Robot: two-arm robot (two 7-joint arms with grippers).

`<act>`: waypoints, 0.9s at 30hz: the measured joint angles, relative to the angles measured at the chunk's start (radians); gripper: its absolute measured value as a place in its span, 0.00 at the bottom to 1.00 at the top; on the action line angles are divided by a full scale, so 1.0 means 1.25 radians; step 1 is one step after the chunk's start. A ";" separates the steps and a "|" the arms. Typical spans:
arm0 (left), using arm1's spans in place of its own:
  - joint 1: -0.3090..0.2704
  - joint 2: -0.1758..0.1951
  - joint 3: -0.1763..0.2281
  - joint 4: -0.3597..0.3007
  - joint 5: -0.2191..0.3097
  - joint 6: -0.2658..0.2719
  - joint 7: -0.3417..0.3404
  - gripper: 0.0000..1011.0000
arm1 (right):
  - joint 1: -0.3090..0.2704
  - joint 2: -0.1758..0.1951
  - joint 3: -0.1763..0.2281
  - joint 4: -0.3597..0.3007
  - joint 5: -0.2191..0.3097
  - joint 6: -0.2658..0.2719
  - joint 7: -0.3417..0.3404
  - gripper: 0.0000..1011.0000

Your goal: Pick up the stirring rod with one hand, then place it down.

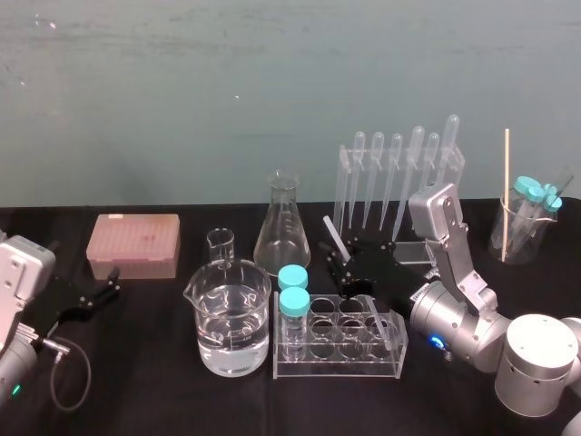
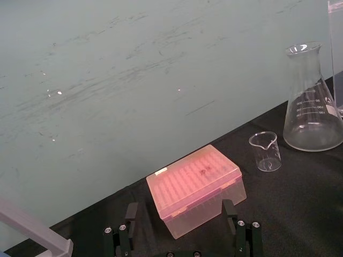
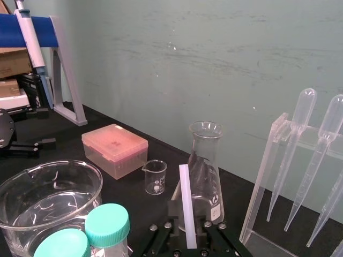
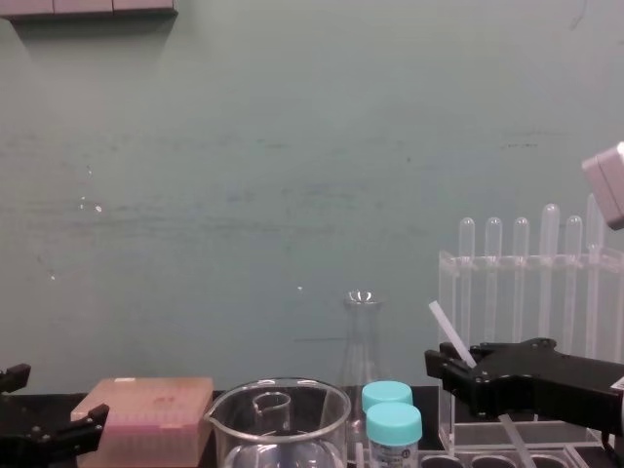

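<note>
Right claw (image 3: 187, 227) pinches rod (image 3: 184, 187) near mid-length; it looks light, stiff, slick and brittle, so I'd squeeze gently. Left claw (image 1: 107, 283) idles spread.

place: lab | evidence: conical flask (image 1: 282, 222), beaker (image 1: 209, 309), pipettes (image 1: 397, 173) in clear rack (image 1: 347, 182), capped tubes (image 1: 293, 302), pink tip box (image 1: 133, 243)

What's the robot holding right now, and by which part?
The right tool grips the stirring rod near its middle, both ends free. The left tool holds nothing.
</note>
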 joint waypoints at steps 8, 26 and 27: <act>0.000 0.000 0.000 0.000 0.000 0.000 0.000 0.99 | 0.000 0.000 0.000 0.000 0.000 0.000 0.000 0.06; 0.000 0.000 0.000 0.000 0.000 0.000 0.000 0.99 | -0.011 -0.029 0.079 -0.030 -0.032 -0.202 0.000 0.06; 0.000 0.000 0.000 0.000 0.000 0.000 0.000 0.99 | -0.009 -0.035 0.089 -0.031 -0.035 -0.236 0.001 0.06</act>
